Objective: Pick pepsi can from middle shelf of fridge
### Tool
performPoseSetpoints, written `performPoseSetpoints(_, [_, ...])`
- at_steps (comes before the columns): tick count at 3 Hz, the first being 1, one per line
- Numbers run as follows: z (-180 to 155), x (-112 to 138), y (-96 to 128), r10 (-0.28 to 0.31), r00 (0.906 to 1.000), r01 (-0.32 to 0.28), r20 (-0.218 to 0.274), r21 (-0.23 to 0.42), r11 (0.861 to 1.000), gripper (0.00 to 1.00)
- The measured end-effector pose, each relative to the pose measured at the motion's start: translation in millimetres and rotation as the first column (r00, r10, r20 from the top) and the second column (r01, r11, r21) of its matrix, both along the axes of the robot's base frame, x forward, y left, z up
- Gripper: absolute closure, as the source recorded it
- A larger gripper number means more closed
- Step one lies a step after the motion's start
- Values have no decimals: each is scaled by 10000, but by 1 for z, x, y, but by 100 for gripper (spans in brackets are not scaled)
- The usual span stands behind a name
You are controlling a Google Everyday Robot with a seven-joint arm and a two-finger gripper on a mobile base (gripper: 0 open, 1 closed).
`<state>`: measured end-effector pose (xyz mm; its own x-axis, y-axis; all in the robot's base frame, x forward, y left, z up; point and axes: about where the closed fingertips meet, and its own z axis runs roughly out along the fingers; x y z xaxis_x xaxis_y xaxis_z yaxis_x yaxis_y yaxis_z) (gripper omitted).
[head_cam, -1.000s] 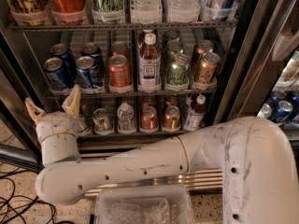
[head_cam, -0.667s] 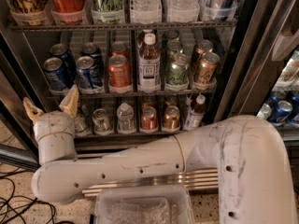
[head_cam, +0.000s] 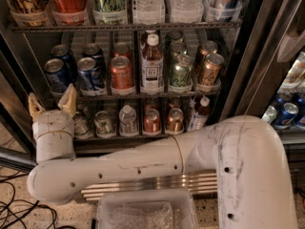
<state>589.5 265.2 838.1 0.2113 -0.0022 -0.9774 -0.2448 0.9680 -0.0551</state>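
The fridge (head_cam: pixel 238 80) stands open before me with its dark interior showing. Its middle shelf (head_cam: pixel 143 97), a wire rack, holds standard cans in lanes. Two blue pepsi cans stand at the front left, one (head_cam: pixel 56 74) far left and one (head_cam: pixel 90 75) beside it, with more blue cans behind them. My gripper (head_cam: pixel 51 101) is at the lower left, pointing forward, just below and in front of these blue cans. Its two tan fingers (head_cam: pixel 69 98) are open and hold nothing. The white arm (head_cam: pixel 143 163) crosses the bottom of the view.
Right of the blue cans stand an orange-red can (head_cam: pixel 122 73), a brown bottle (head_cam: pixel 151 66), a green can (head_cam: pixel 180 73) and a bronze can (head_cam: pixel 209 70). Mostly cans, with clear bottles in the middle, fill the top rack (head_cam: pixel 124 26); small cans sit on the lower rack (head_cam: pixel 128 135). A clear tray (head_cam: pixel 143 213) lies below; cables lie at left.
My gripper has moved slightly towards the left end of the middle shelf. The cans have not moved.
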Motion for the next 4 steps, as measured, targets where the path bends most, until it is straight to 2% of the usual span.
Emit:
performPoseSetpoints(1, [2, 6, 4, -58, 10000, 58, -4, -106, 9999, 36])
performPoseSetpoints(4, [0, 26, 11, -573, 9982, 564, -190, -450, 9974, 36])
